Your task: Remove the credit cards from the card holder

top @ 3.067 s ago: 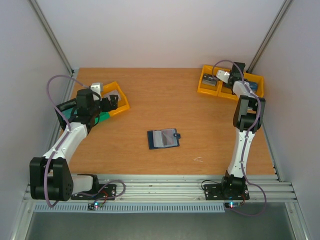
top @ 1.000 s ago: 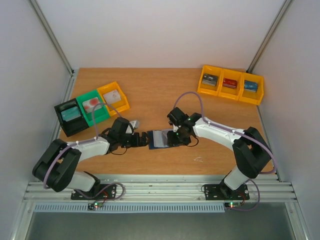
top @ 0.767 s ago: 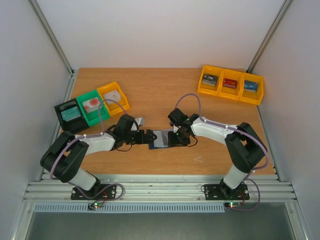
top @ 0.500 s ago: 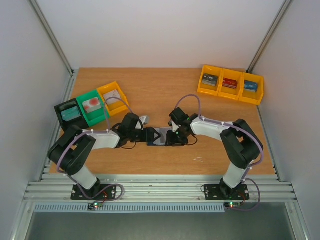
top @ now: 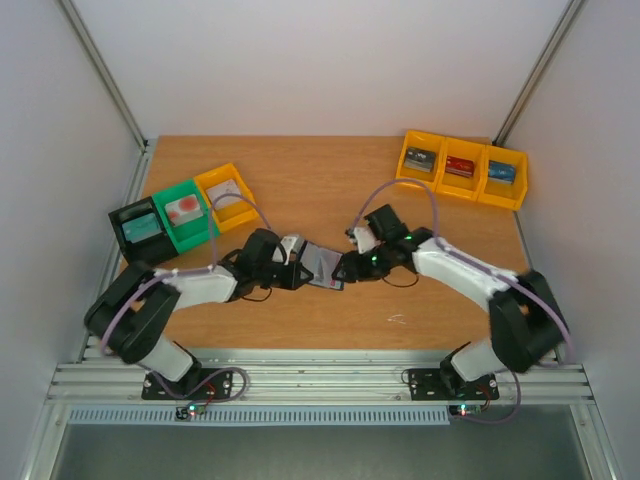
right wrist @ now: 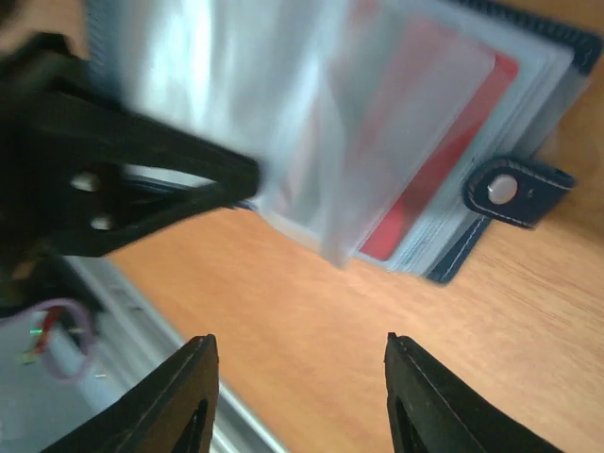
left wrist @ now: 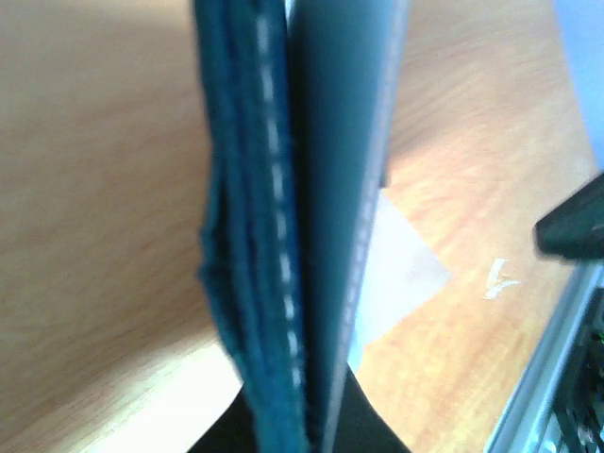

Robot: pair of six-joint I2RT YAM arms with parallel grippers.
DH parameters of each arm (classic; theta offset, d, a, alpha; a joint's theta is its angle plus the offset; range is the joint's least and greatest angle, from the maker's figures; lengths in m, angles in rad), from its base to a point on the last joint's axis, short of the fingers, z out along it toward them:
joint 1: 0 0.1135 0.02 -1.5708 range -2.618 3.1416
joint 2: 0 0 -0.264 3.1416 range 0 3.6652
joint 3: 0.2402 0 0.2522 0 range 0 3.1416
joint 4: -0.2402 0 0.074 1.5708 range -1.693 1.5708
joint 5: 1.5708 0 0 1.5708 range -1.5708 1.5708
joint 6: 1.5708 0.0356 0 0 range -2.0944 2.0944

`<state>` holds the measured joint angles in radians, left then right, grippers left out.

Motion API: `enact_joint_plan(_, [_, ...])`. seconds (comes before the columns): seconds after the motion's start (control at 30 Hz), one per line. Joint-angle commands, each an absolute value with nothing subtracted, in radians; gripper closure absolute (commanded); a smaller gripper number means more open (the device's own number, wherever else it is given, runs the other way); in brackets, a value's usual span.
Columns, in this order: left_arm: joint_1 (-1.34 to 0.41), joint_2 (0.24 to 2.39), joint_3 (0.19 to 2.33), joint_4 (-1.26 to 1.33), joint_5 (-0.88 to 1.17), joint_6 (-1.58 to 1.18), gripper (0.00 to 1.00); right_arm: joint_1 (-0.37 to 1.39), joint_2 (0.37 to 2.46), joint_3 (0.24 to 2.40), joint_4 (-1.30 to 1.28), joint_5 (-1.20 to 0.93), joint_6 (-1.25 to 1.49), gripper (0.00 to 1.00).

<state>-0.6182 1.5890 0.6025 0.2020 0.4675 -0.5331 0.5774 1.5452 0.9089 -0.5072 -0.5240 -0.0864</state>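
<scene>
Top external view: the left tool is clenched on one end of the navy card holder, which sits between the two tools over the desk. The right tool faces it from the opposite end, just beside it. Seen from the right wrist, that tool's fingers stand spread with nothing between them. The holder lies straight ahead of them, just beyond their tips and not yet inside the gap. The holder is open, its fan of clear sleeves turned toward the right tool. A red credit card shows through the sleeves, its long axis running slantwise across the tool's line of approach. The snap tab hangs ahead and to that tool's right. No other card can be told apart through the glare. From the left wrist the holder appears edge-on, running straight away from the tool that grips it, with a pale sheet jutting out to that tool's right. The left tool is the nearer and appears to serve as the anchor, so the free right tool looks like the one to pull. Its reach likely turns on meeting a card's exposed edge rather than the loose sleeves lying in front of it.
</scene>
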Motion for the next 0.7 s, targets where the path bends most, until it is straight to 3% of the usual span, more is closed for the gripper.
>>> enact_joint_plan(0.0, [-0.618,1.339,0.616,0.182,0.485,-0.317,1.00,0.542,1.294,1.010,-0.631,-0.655,-0.265,0.47])
enact_joint_plan(0.17, [-0.602,1.070,0.698,0.039,0.498,-0.169,1.00,0.532,1.159,1.174,-0.737,-0.658,-0.333,0.36])
enact_joint_plan(0.3, [-0.600,0.916,0.740,0.005,0.530,-0.201,1.00,0.531,1.097,1.267,-0.733,-0.649,-0.317,0.28])
enact_joint_plan(0.53, [-0.600,0.780,0.837,-0.021,0.649,-0.208,1.00,0.531,1.028,1.349,-0.738,-0.633,-0.342,0.15])
enact_joint_plan(0.67, [-0.597,0.767,0.856,0.005,0.695,-0.202,1.00,0.532,1.050,1.392,-0.744,-0.664,-0.358,0.15])
